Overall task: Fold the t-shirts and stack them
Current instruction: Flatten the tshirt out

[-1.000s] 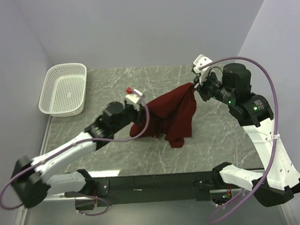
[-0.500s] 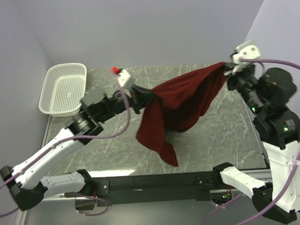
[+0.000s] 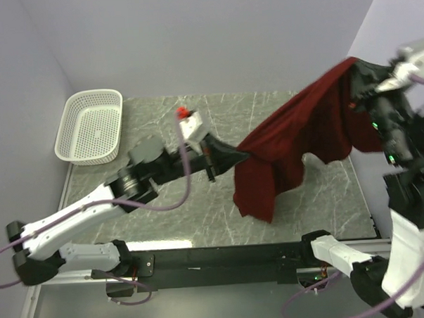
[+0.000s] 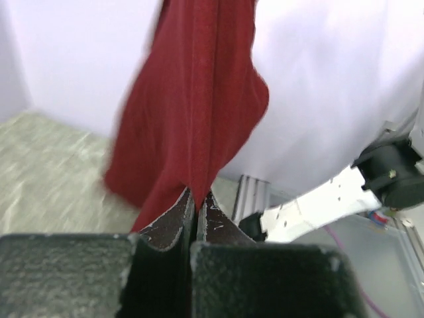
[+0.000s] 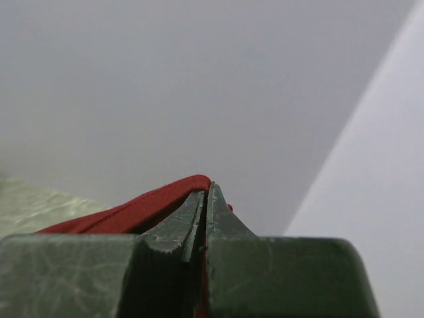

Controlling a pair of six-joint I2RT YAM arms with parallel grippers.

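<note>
Two grips, one garment: the left gripper (image 4: 197, 199) has its fingers pressed together on a bunched fold of the maroon t-shirt (image 3: 299, 137), high over the middle of the marble table (image 3: 161, 112), and the right gripper (image 5: 207, 192) is likewise closed tight on a thin edge of it, high up at the far right by the wall. The shirt hangs in the air, slung diagonally between them, with a loose lobe drooping toward the near edge; can't tell if that lobe touches the tabletop. The white perforated basket (image 3: 91, 125) sits at the far left corner, well apart. Likely step is opening the shirt out to lay it flat before folding. To do it well: bring both grips level, spread until the held edge is just taut with no overstretch, lower so the hanging part lands first, then drag to flatten. Which corners are held isn't clear, so a regrip may be needed. Mind the right arm's clearance to the wall
</note>
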